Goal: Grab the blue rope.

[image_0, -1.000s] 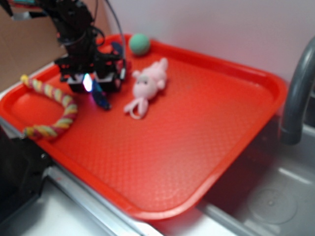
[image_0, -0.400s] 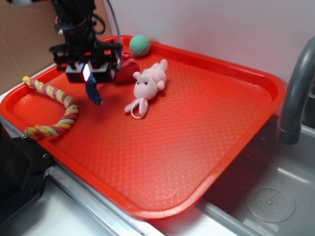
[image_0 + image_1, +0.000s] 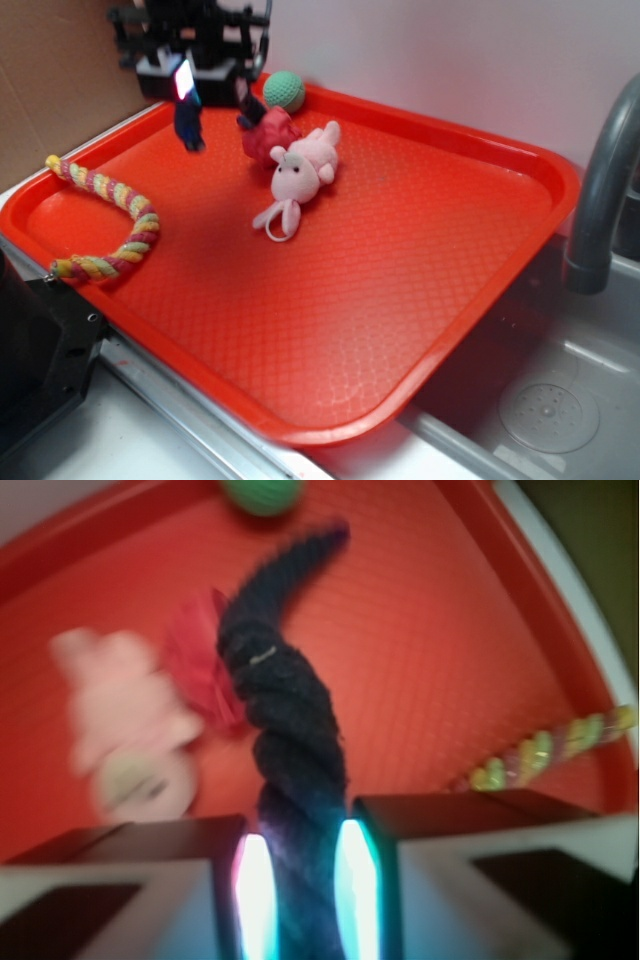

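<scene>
The blue rope (image 3: pixel 188 122) hangs from my gripper (image 3: pixel 205 88) above the back left corner of the red tray (image 3: pixel 455 250). One dark end dangles free. A separate red object lies beside the pink plush (image 3: pixel 298 172). In the wrist view the gripper (image 3: pixel 303 880) is shut on the twisted navy rope (image 3: pixel 290 720), which fills the gap between the glowing pads (image 3: pixel 254 880). The red object (image 3: pixel 200 665) shows left of the rope.
A yellow-pink-green rope (image 3: pixel 110 215) curls at the tray's left edge. A green ball (image 3: pixel 284 90) rests at the back rim. A grey faucet (image 3: pixel 600 190) and a sink (image 3: pixel 550 410) lie to the right. Brown cardboard (image 3: pixel 50 80) stands behind at left.
The gripper has risen and moved toward the back of the tray, lifting the blue rope with it. The red object has come into view next to the plush.
</scene>
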